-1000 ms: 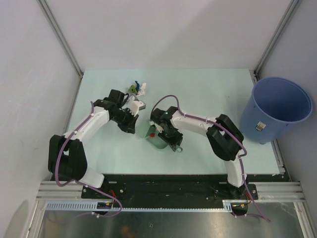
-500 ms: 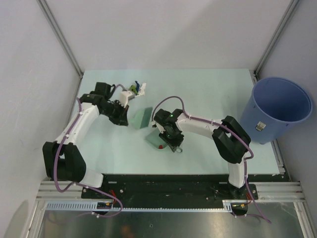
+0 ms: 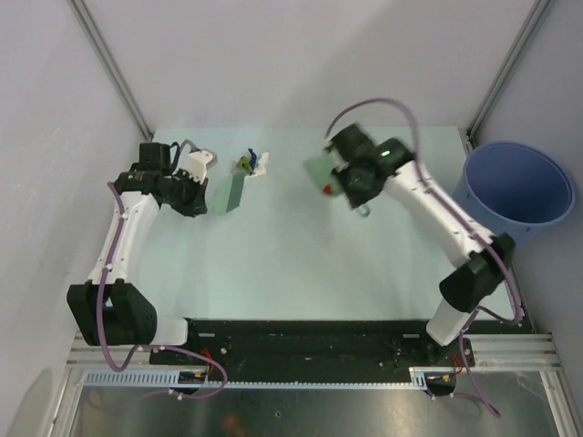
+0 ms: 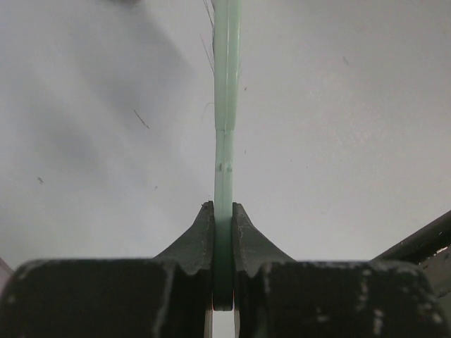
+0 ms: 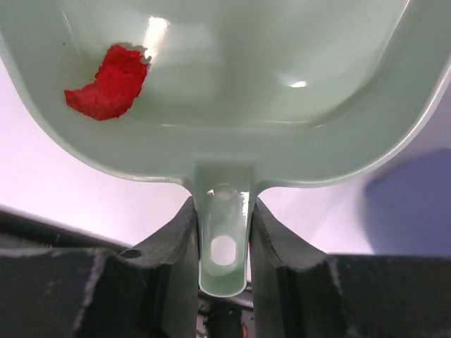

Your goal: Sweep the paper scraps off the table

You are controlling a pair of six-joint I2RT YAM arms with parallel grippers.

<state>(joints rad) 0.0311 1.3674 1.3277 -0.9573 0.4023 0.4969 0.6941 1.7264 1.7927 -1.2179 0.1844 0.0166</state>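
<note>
Top external: paper scraps point(image 3: 248, 164) near far edge of table point(image 3: 301, 264)

On the table point(image 3: 301, 264) we find the paper scraps point(image 3: 248, 164) at the back, left of centre. The brush point(image 3: 232, 191) clamped in our left gripper point(image 4: 223, 225) stands just before them. To their right, the dustpan point(image 3: 319, 167) in our right gripper point(image 5: 224, 232) holds one scrap point(image 5: 106, 83). The bucket point(image 3: 515, 196) sits at the table's right edge.

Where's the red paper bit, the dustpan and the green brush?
red paper scrap point(image 5: 106, 83), right wrist view, middle of the crumpled bit.
dustpan point(image 5: 296, 151), right wrist view, near wall beside the handle.
brush point(image 4: 227, 105), left wrist view, its thin edge above the fingers.
</note>
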